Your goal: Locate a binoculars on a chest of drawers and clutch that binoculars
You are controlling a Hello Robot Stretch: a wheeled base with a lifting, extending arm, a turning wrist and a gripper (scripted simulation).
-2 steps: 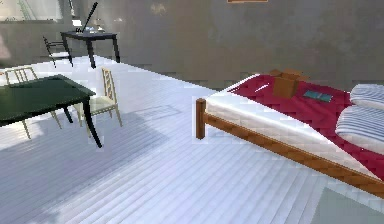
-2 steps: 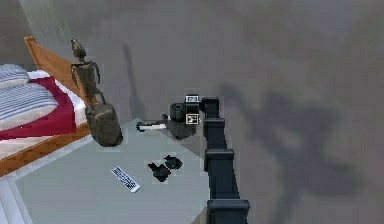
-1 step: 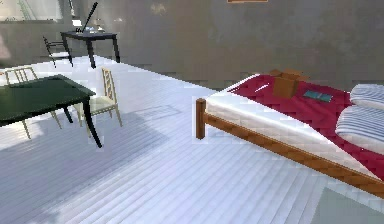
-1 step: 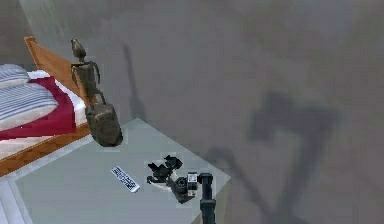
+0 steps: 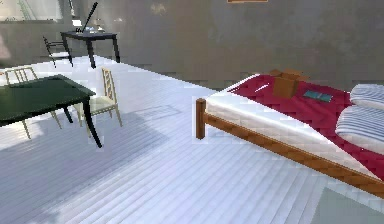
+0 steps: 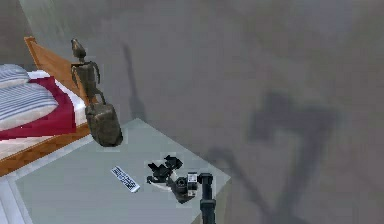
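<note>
Arm (image 6: pixel 207 205) ends in pincer (image 6: pixel 160 172) at chest (image 6: pixel 70 185); grip state and load cannot be told. Binoculars, judged rigid, light, smooth: grasp one barrel.

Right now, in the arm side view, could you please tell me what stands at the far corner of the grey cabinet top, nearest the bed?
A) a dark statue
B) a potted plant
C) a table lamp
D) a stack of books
A: a dark statue stands upright on the grey cabinet top, at the corner beside the bed with the red cover.
</note>
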